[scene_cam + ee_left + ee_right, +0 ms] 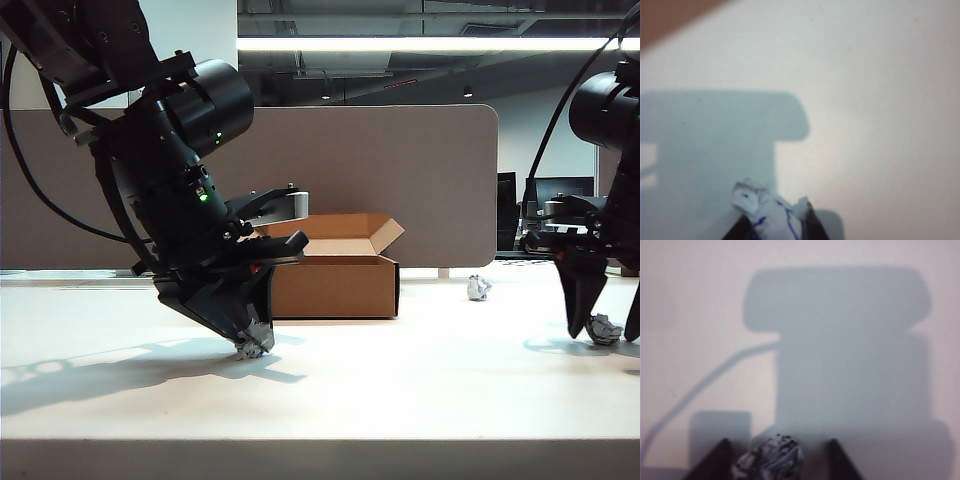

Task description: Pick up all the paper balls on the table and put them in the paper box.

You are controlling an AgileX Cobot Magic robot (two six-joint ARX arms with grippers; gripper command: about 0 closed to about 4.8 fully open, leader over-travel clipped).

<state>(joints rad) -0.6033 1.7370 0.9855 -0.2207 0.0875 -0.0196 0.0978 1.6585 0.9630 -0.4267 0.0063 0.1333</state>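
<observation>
The brown paper box (335, 272) stands with its flaps open at the middle of the white table (400, 390). In front of its left corner my left gripper (250, 346) is tilted down onto the table, shut on a paper ball (259, 338). In the left wrist view that ball (756, 199) fills the gap between both dark fingers (813, 226) of the left gripper (776, 212). Far right, my right gripper (605, 334) stands open astride a second paper ball (603, 327). The right wrist view shows this ball (771, 460) inside the right gripper (778, 442), with space on one side. A third paper ball (479, 288) lies right of the box.
A grey partition panel (400, 170) stands behind the table. A brown corner of the box (665, 17) shows in the left wrist view. Both arms cast broad shadows on the tabletop, whose pale front edge (320, 455) runs along the near side.
</observation>
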